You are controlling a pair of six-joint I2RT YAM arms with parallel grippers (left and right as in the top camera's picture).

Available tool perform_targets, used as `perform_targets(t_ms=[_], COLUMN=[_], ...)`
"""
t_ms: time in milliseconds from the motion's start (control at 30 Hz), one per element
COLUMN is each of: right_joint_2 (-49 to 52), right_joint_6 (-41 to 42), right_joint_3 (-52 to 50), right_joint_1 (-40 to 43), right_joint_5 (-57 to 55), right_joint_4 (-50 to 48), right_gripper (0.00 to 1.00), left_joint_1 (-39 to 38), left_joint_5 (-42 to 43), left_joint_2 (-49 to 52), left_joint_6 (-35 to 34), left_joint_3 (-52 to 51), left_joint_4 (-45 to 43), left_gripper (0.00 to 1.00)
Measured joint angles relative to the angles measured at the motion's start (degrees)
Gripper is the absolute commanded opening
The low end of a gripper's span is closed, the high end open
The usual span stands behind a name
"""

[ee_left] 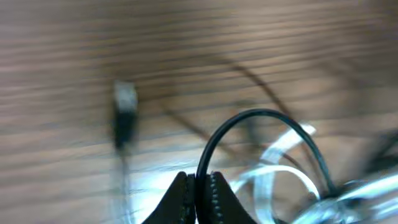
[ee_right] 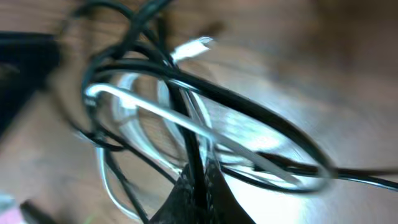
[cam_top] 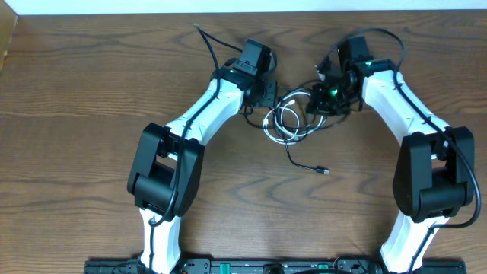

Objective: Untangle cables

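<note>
Overhead: I see the black cable (cam_top: 304, 165) and white cable (cam_top: 280, 120) tangled together above the surface (cam_top: 76, 114), middle, toward the far edge.
Left wrist: left fingers (ee_left: 183, 198) clenched on a black cable loop, with white coils just beside it.
Right wrist: right fingers (ee_right: 217, 196) pinch a black strand that crosses the white loops.

Wood-grain table (cam_top: 68, 91); black rail (cam_top: 228, 266) at near edge.
</note>
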State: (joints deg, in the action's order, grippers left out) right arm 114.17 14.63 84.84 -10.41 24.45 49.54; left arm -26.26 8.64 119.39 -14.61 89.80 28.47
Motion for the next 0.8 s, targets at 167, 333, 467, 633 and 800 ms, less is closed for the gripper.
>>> perform_targets(t_ms=[167,333,467,633,800], right_joint_2=[0.0,0.0,0.0,0.0,0.0], right_joint_6=[4.6,6.0,6.7,6.9,6.9], right_joint_3=[-0.1,-0.1,-0.1,-0.1,-0.1], right_joint_1=[0.0,0.3,1.6,4.6,8.6], right_joint_5=[-13.0,-19.1,-21.6,-22.4,-23.0], right_joint_4=[4.6,4.9,5.5,5.7,5.8], right_gripper=[0.01,0.01,0.01,0.01,0.01], left_joint_1=[0.1,0.2,0.4,2.3,6.6], left_joint_5=[-16.3,-22.8,-24.2,-24.4,-25.2], left_joint_2=[-0.8,-8.6,-17.2,-24.6,-33.4], left_joint_6=[0.6,1.6,3.0,4.0,4.2], left_joint_3=[0.0,0.0,0.2,0.2,0.2], left_joint_4=[4.6,5.2,6.3,8.5,9.1], left_gripper=[0.07,0.07,0.07,0.07,0.07])
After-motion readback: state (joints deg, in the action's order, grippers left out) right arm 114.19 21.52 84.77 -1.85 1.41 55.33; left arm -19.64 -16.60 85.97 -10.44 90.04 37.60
